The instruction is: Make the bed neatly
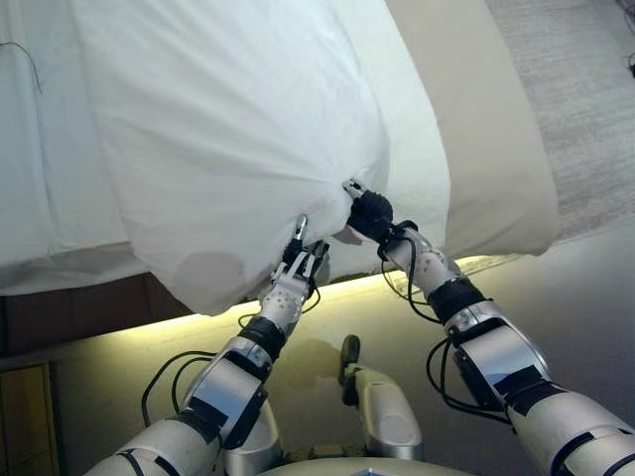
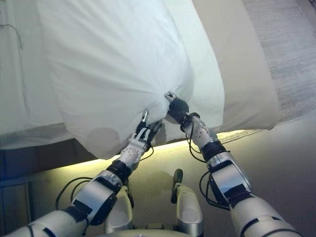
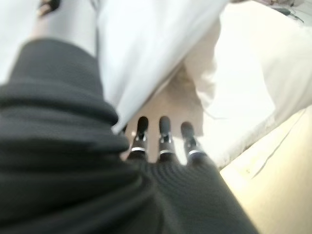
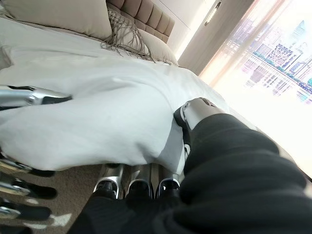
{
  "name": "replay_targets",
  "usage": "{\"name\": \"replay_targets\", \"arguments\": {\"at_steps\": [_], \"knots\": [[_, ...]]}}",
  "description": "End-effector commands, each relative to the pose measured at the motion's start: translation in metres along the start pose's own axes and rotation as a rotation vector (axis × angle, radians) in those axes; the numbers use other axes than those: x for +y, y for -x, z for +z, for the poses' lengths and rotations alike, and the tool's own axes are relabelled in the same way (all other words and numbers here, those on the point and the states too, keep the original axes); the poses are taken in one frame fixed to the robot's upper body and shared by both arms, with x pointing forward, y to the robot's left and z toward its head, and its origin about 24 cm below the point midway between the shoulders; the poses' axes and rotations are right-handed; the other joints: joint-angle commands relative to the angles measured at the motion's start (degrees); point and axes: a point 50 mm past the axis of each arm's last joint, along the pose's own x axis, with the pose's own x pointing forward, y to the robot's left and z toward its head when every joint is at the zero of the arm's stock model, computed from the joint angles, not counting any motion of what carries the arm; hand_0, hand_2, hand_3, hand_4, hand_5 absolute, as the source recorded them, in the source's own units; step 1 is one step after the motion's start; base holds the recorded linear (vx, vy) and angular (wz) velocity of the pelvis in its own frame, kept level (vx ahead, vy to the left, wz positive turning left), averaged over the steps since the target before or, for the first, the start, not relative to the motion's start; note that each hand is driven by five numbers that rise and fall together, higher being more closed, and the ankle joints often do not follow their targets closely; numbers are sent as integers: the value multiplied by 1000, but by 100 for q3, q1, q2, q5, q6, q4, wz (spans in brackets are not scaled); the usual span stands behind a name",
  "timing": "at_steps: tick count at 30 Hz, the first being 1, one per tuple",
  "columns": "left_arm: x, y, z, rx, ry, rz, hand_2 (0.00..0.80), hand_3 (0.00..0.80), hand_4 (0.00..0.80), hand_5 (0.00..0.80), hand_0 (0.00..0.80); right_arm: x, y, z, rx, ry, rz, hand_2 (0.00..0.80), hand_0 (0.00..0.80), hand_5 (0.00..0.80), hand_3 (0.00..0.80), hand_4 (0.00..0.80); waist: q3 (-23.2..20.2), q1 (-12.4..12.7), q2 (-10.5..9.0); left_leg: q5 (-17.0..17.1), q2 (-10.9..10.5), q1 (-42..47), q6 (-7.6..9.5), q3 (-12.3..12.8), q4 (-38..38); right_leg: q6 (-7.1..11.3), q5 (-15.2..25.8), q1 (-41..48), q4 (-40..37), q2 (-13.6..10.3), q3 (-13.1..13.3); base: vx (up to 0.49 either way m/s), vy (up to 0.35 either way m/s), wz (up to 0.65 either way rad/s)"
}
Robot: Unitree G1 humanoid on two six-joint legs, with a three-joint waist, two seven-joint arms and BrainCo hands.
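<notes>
- So both hands are on the hem of the white duvet (image 1: 238, 149), right where it hangs off the foot of the bed (image 1: 496, 129).
- Left hand (image 1: 295, 270): thumb sticking up against the cloth. In its own wrist view the fingers (image 3: 164, 127) are straight and relaxed under the fabric, so I'd call it spread, not clamped.
- Right hand (image 1: 369, 213): fingers curled under the hem and thumb over the top, so it's pinching the duvet edge. The fabric bunches into creases right at that grip.
- The two hands are near each other, left one a bit lower.
- My read: this is the pull-and-straighten step, still early, since the duvet sits skewed with the sheet (image 1: 417, 139) showing past the right hand.
- Next it probably needs the left hand to actually grip, then both to spread apart along the hem.
</notes>
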Motion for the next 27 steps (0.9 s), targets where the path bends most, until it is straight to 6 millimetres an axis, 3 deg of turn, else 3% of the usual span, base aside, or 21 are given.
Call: {"name": "replay_targets", "arguments": {"at_steps": [1, 5, 6, 7, 19, 27], "knots": [[-4, -3, 7, -19, -35, -8, 0, 0, 0, 0, 0, 13, 3, 33, -103, 58, 98, 800, 800, 800, 800, 800, -119, 23, -89, 300, 563, 201, -276, -243, -151, 369, 98, 101, -6, -388, -31, 12, 17, 10], [1, -2, 11, -43, -17, -4, 0, 0, 0, 0, 0, 11, 5, 35, -103, 69, 83, 800, 800, 800, 800, 800, -102, 53, -61, 301, 555, 191, -278, -258, -138, 367, 101, 102, -1, -394, -59, 0, 11, 4], [2, -1, 13, -52, -12, -1, 430, 430, 430, 430, 430, 10, 5, 35, -104, 70, 78, 800, 800, 800, 800, 800, -102, 60, -55, 303, 552, 195, -278, -265, -144, 370, 103, 104, -3, -394, -61, 0, 0, 0], [5, -1, 16, -66, -9, 1, 800, 800, 800, 800, 800, 7, 7, 36, -105, 72, 70, 800, 800, 800, 800, 800, -90, 66, -47, 306, 549, 195, -280, -270, -150, 372, 100, 100, 5, -399, -68, 0, 0, 0], [12, 1, 33, -127, 14, -35, 800, 800, 800, 800, 800, -4, 12, 39, -93, 82, 44, 800, 800, 800, 800, 800, 23, 156, -37, 323, 476, 98, -266, -364, -138, 384, 118, 29, 55, -447, -121, -7, 6, 1], [-4, 0, 44, -148, 1, -124, 800, 800, 800, 800, 800, -2, 11, 37, -83, 80, 62, 800, 800, 800, 800, 800, 50, 177, -98, 331, 437, 54, -262, -382, -168, 394, 151, -32, 43, -420, -127, -23, -1, 5]]}}
